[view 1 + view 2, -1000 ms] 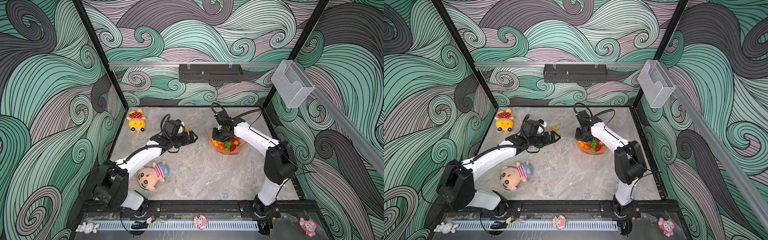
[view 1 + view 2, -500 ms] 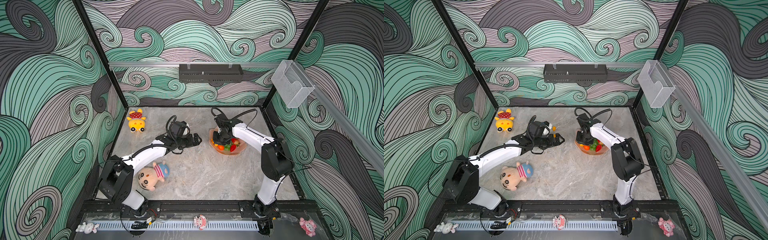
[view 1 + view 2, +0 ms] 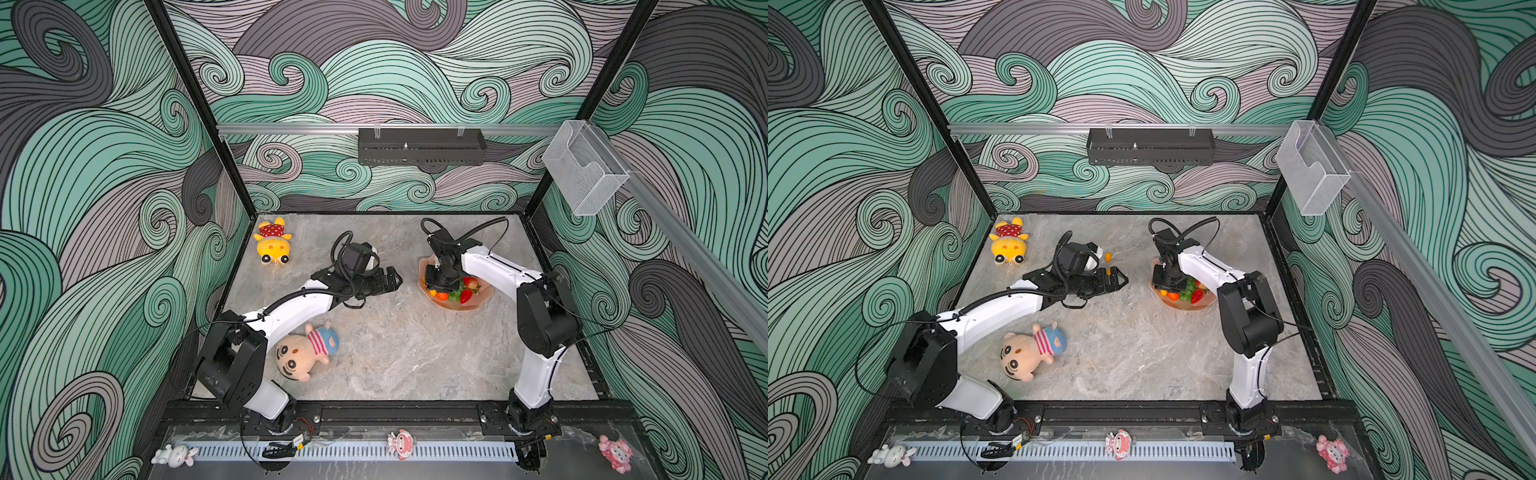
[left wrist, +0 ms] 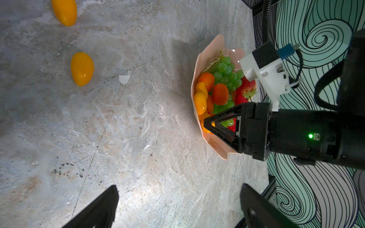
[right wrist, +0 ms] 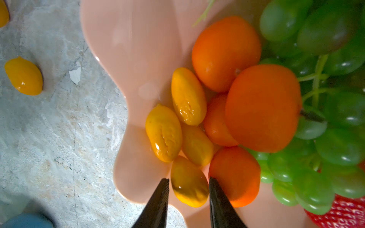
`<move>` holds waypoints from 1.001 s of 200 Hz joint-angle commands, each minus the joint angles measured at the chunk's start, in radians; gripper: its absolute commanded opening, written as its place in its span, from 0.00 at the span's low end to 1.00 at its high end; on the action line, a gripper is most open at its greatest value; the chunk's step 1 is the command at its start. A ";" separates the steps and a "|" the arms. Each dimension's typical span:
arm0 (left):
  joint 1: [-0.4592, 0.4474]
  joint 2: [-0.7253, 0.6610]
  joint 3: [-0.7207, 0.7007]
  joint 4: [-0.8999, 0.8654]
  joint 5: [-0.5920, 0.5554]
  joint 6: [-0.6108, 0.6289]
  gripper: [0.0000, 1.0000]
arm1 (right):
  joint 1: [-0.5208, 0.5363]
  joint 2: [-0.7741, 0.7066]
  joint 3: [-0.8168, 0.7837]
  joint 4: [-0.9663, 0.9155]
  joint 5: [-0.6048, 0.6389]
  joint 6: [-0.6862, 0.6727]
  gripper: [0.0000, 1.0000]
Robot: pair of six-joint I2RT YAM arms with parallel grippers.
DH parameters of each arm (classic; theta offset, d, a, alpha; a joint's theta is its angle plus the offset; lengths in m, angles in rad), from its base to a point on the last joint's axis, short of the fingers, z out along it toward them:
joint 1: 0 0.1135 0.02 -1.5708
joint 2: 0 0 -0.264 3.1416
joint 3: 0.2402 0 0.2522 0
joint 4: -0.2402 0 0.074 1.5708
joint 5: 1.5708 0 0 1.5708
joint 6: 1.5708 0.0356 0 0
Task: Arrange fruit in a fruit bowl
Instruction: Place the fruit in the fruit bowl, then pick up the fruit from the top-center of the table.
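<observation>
The right gripper (image 5: 188, 178) is set astride a kumquat (image 5: 187, 188) in the fruit bowl (image 5: 134, 39); whether it is gripped cannot be told. It is judged light, stiff and slippery, best pinched across its waist. Four kumquats, four tangerines (image 5: 262, 107), one grape bunch (image 5: 335, 118) and at least two strawberries (image 3: 466, 296) are counted inside; two kumquats (image 4: 82, 69) lie on the table (image 4: 138, 138).

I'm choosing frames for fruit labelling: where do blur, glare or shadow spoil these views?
Right wrist view: grape bunch soft, out of focus; kumquats carry small glints. Left wrist view: dark shadow on the table beside the fruit bowl. Both top views: evenly lit, fruit tiny.
</observation>
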 commanded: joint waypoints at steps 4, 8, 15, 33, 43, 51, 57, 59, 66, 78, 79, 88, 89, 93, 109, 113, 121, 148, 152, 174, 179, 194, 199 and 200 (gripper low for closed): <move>0.001 -0.051 0.024 -0.058 -0.050 0.026 0.99 | -0.003 -0.072 0.019 -0.018 0.023 -0.007 0.35; 0.003 -0.057 0.028 -0.070 -0.059 0.026 0.99 | -0.002 -0.081 0.020 -0.017 0.025 -0.009 0.35; 0.004 -0.070 0.034 -0.091 -0.074 0.033 0.99 | 0.001 -0.095 0.020 -0.014 0.030 -0.013 0.35; 0.016 -0.122 0.035 -0.129 -0.122 0.047 0.99 | 0.023 -0.125 0.027 0.006 0.042 -0.035 0.35; 0.028 -0.146 0.023 -0.131 -0.136 0.052 0.98 | 0.041 -0.131 0.041 0.014 0.053 -0.050 0.35; 0.040 -0.165 0.009 -0.127 -0.142 0.052 0.99 | 0.059 -0.129 0.052 0.018 0.064 -0.061 0.35; 0.052 -0.180 -0.003 -0.122 -0.141 0.052 0.98 | 0.074 -0.123 0.063 0.021 0.070 -0.069 0.35; 0.054 -0.187 -0.007 -0.119 -0.143 0.052 0.99 | 0.078 -0.122 0.065 0.024 0.070 -0.072 0.35; 0.068 -0.205 -0.023 -0.111 -0.145 0.050 0.99 | 0.093 -0.109 0.088 0.024 0.071 -0.079 0.35; 0.092 -0.235 -0.052 -0.094 -0.146 0.047 0.99 | 0.116 -0.076 0.128 0.013 0.072 -0.088 0.35; 0.093 -0.238 -0.055 -0.093 -0.145 0.047 0.99 | 0.119 -0.072 0.133 0.011 0.073 -0.088 0.36; 0.113 -0.258 -0.072 -0.088 -0.141 0.045 0.99 | 0.136 -0.039 0.173 0.000 0.073 -0.090 0.36; 0.117 -0.260 -0.073 -0.088 -0.141 0.045 0.99 | 0.139 -0.035 0.177 -0.001 0.073 -0.090 0.36; 0.125 -0.268 -0.079 -0.091 -0.138 0.045 0.99 | 0.145 -0.021 0.192 -0.004 0.073 -0.092 0.36; 0.173 -0.290 -0.098 -0.099 -0.110 0.039 0.99 | 0.170 0.039 0.252 -0.011 0.071 -0.088 0.35; 0.187 -0.296 -0.103 -0.099 -0.101 0.037 0.98 | 0.178 0.056 0.272 -0.014 0.070 -0.087 0.36; 0.215 -0.307 -0.115 -0.097 -0.082 0.031 0.99 | 0.190 0.097 0.314 -0.025 0.071 -0.083 0.36; 0.306 -0.335 -0.141 -0.099 -0.033 0.030 0.99 | 0.218 0.231 0.480 -0.079 0.066 -0.064 0.36; 0.318 -0.337 -0.142 -0.103 -0.028 0.032 0.99 | 0.221 0.251 0.506 -0.087 0.067 -0.062 0.36; 0.377 -0.352 -0.148 -0.116 0.002 0.038 0.99 | 0.232 0.353 0.636 -0.129 0.065 -0.055 0.36; 0.391 -0.358 -0.150 -0.116 0.009 0.039 0.98 | 0.234 0.381 0.663 -0.143 0.063 -0.052 0.35; 0.431 -0.370 -0.159 -0.115 0.034 0.036 0.98 | 0.239 0.446 0.752 -0.181 0.064 -0.048 0.36; 0.445 -0.374 -0.162 -0.116 0.041 0.036 0.99 | 0.238 0.465 0.778 -0.191 0.064 -0.046 0.35; 0.446 -0.375 -0.163 -0.116 0.043 0.036 0.99 | 0.239 0.469 0.782 -0.193 0.062 -0.046 0.35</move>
